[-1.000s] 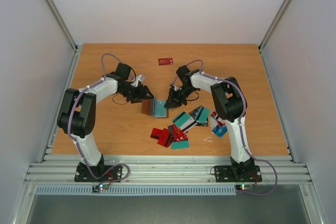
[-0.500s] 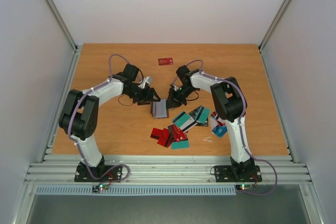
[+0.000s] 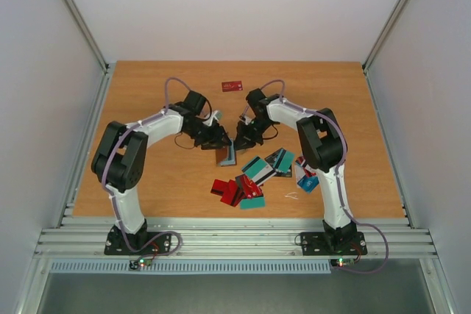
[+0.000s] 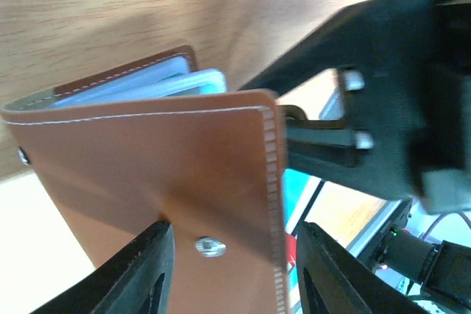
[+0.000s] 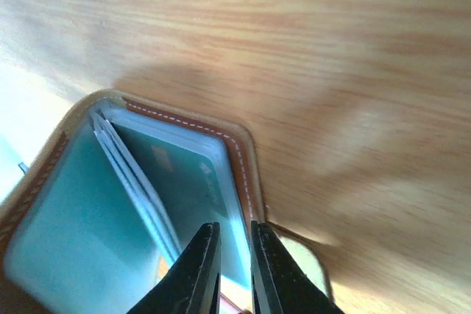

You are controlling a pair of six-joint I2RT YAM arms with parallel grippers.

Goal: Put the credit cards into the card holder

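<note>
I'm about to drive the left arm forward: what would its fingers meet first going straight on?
The stitched outer cover of the brown leather card holder, right ahead of the left gripper and partly between its fingers. It looks very close, though depth is unclear.

The left arm (image 3: 140, 126) and right arm (image 3: 294, 115) share one build: white shells between bulky black joint housings, with a grey-purple cable (image 3: 168, 83) looping along each. Their black base plates (image 3: 121, 243), toward 6 o'clock in the overhead view, carry red wiring and tiny lit LEDs. The left gripper (image 4: 234, 255) and right gripper (image 5: 234, 229) have matte black fingers; two silver screw heads sit on the right one's body
</note>
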